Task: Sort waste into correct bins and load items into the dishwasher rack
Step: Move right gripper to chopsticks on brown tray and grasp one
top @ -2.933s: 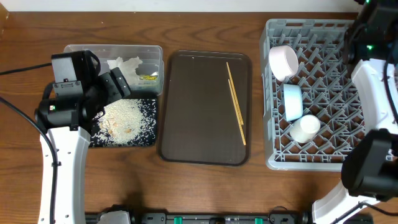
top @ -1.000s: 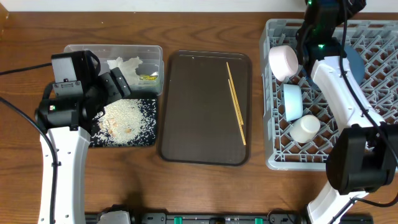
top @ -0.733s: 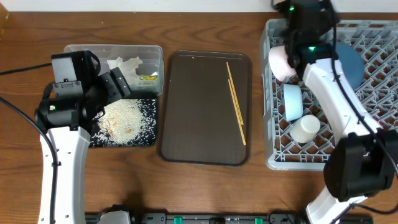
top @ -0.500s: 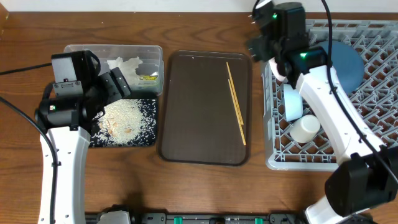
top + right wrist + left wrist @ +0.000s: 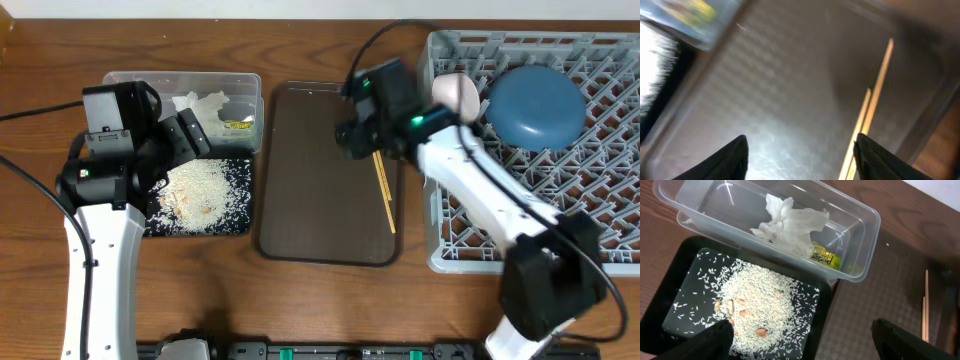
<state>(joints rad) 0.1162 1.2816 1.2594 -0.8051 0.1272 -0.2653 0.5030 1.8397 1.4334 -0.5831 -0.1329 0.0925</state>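
My right gripper (image 5: pixel 352 138) hovers over the brown tray, open with nothing between its fingers (image 5: pixel 800 150). The wooden chopsticks (image 5: pixel 384 195) lie on the tray just by its right finger (image 5: pixel 875 95). The dark-blue plate (image 5: pixel 535 105) and a cream bowl (image 5: pixel 456 92) sit in the grey dishwasher rack (image 5: pixel 600 200). My left gripper (image 5: pixel 190 140) hangs open above the black tray (image 5: pixel 825 310), which holds loose rice (image 5: pixel 755 305). The clear tub (image 5: pixel 860 270) holds crumpled tissue (image 5: pixel 787 222) and a yellow wrapper (image 5: pixel 823 259).
The brown serving tray (image 5: pixel 310 180) lies between the bins and the rack. My right arm stretches across the rack's left side and hides what stands there. Bare wooden table (image 5: pixel 300 300) runs along the front edge.
My right arm has swung left out of the rack to above the brown tray, leaving the dark-blue plate in the rack, and its jaws have opened. The left arm is unmoved.
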